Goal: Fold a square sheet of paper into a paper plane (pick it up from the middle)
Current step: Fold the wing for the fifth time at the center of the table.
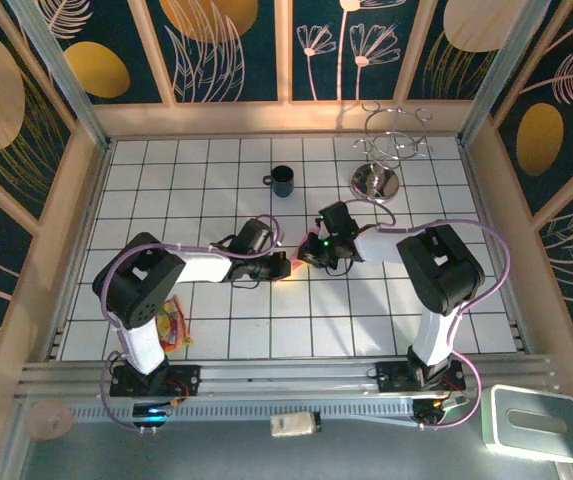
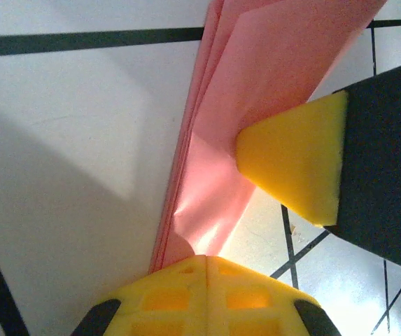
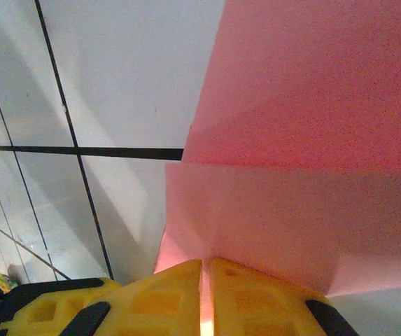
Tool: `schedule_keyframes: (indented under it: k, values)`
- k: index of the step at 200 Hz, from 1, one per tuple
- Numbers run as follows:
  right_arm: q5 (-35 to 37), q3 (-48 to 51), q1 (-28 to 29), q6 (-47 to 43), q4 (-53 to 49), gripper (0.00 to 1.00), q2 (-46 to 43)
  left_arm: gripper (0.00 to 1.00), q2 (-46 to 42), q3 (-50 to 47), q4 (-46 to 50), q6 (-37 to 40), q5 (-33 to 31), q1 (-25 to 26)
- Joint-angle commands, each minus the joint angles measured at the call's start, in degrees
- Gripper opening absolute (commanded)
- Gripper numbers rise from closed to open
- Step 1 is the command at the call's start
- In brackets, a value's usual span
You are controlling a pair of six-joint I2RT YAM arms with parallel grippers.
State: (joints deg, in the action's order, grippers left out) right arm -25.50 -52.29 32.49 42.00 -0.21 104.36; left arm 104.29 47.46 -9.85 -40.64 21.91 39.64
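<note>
Left claw is clamped together on the plane, its two yellow tips meeting with pink paper pinched in the seam. The right claw is slightly open, a thin strip of paper showing between its tips. In the left wrist view one of its yellow pads presses against the side of the fold just beside the left claw. The plane sits between the two claws near the middle of the tabletop. From above the claws cover most of it, so I cannot tell whether it rests on the tiles or hangs just over them. Much of the folding looks done: the sheet is no longer a flat square but a narrow strip of several stacked layers, with a long crease along one side and flaps overlapping in the right wrist view. Whether the nose comes to a clean point is hidden. What seems left, by my reading, is to sharpen this last crease, spread the wings if they are to be opened, and let the plane go onto the tabletop. Both claws sit close together, so a pull apart could tear or skew the layers.
</note>
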Motion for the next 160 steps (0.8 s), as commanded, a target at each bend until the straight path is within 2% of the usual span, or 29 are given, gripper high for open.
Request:
schedule_keyframes:
  k: [1, 37, 41, 57, 113, 160]
  values:
    - [3.1, -3.9, -0.8, -4.7, -3.6, 0.13, -2.0, 0.02, 2.1, -0.8, 5.0, -0.1, -3.5, -0.1]
    - [6.5, -6.1, -0.8, -8.1, -7.0, 0.13, -0.1, 0.02, 2.1, -0.4, 5.7, -0.1, -4.0, -0.1]
    - [6.4, -6.3, -2.5, -8.2, -7.2, 0.13, 0.2, 0.01, 2.2, -0.3, 5.8, -0.1, -4.0, -0.1]
    - [6.6, -6.9, -3.2, -9.2, -7.5, 0.13, 1.0, 0.01, 2.3, -0.2, 6.1, 0.1, -3.8, -0.1]
    - [7.0, -10.8, -4.2, -12.9, -10.3, 0.13, 5.3, 0.01, 1.8, 0.1, 6.7, 0.3, -3.9, -0.1]
    - [7.2, -9.8, -4.2, -13.2, -10.9, 0.12, 6.8, 0.03, -0.4, 2.0, 5.5, 1.2, -2.5, -0.1]
